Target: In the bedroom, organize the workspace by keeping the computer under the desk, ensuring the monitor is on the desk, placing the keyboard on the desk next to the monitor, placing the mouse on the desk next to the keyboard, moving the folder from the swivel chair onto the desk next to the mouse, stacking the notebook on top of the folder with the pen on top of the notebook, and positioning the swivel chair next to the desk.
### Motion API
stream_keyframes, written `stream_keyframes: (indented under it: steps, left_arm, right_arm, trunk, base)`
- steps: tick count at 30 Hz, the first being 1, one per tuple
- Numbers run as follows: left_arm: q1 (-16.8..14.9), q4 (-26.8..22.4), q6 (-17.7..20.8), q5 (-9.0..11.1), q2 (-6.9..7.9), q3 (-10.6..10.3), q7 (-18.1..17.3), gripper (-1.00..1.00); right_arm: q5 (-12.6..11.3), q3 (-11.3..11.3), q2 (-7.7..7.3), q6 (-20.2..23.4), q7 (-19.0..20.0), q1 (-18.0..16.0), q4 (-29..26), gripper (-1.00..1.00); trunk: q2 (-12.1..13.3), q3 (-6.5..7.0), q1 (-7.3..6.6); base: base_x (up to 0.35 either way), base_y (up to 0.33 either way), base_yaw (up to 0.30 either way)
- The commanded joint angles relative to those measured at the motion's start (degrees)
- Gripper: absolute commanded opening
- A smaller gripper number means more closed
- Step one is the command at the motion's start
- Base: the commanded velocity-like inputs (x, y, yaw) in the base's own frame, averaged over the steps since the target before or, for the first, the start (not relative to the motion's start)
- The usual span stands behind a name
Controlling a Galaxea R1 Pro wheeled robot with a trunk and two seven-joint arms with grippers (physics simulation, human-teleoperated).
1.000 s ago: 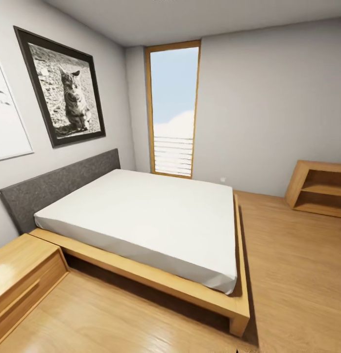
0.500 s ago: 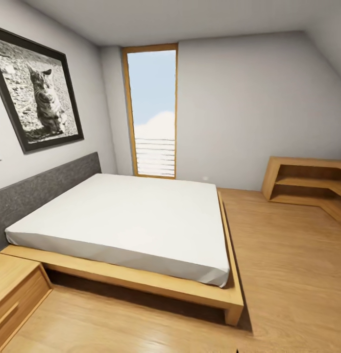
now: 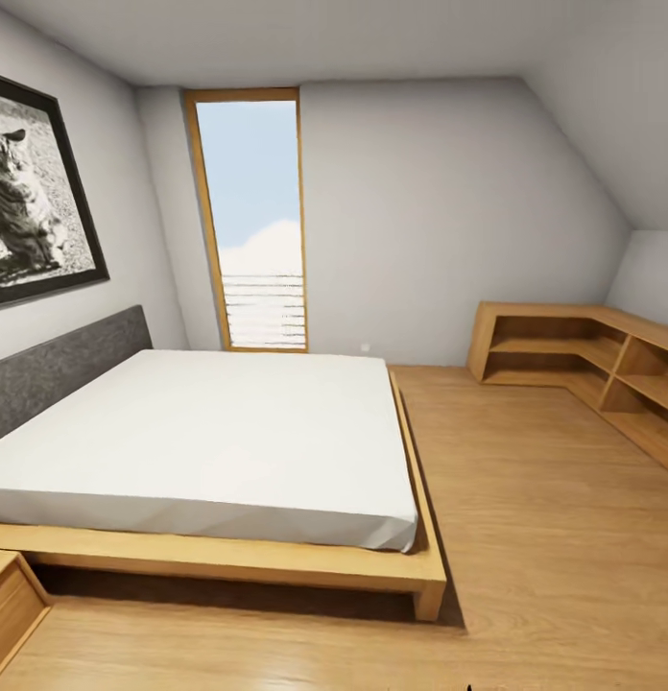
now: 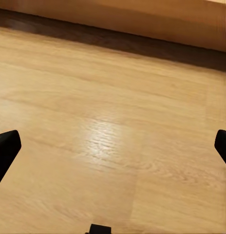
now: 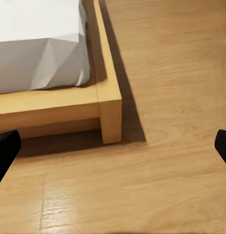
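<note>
Wood is what I am mostly looking at: pale plank floor (image 3: 564,537) stretching under the robot, a wood-framed bed (image 3: 209,451) with a white mattress and grey headboard (image 3: 56,369), and low corner shelves (image 3: 603,369) along the far wall under the sloping ceiling. A tall window (image 3: 255,221) is glowing beside the bed, and a framed cat picture (image 3: 32,197) is hanging over the headboard. So the robot is standing in the bedroom, but no desk, chair, computer, monitor, keyboard, mouse, folder, notebook or pen is appearing in front of it right now; where they are sitting I cannot say from here.

Both arms are hanging low and carrying nothing. The left claw (image 4: 113,146) is pointing down at bare floorboards near a wooden edge, its two dark fingertips spread wide apart. The right claw (image 5: 113,146) is likewise gaping, looking down at the bed's foot corner (image 5: 109,112), which is sitting fairly close by.

To my eye the robot is searching for the workspace rather than handling anything. Doing that well probably means turning the base smoothly until the workspace comes into sight, keeping both arms tucked so neither is clipping the bed frame, and staying well off that corner while rolling.
</note>
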Motion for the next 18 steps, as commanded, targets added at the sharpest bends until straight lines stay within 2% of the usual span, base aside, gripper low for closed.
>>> stream_keyframes:
  steps: [1, 7, 18]
  left_arm:
    - [0.0, 0.0, -0.2, 0.4, 0.01, -0.3, -0.1, 1.0]
    - [0.0, 0.0, -0.1, 0.4, 0.0, -0.4, -0.1, 1.0]
    - [0.0, 0.0, -0.1, 0.4, 0.02, -0.4, 0.0, 1.0]
  right_arm:
    - [-0.9, 0.0, 0.0, -0.1, 0.1, -0.1, 0.1, 1.0]
    - [-2.2, 0.0, -0.01, 0.3, 0.1, -0.1, 0.1, 1.0]
    - [-2.2, 0.1, -0.01, 2.8, 0.2, -0.1, 0.1, 1.0]
  trunk:
    - [0.0, -0.04, 0.0]
    - [0.0, 0.09, 0.0]
    - [0.0, 0.34, 0.0]
  base:
    - [0.0, 0.002, -0.284]
    - [0.0, 0.001, -0.284]
    - [0.0, 0.0, -0.284]
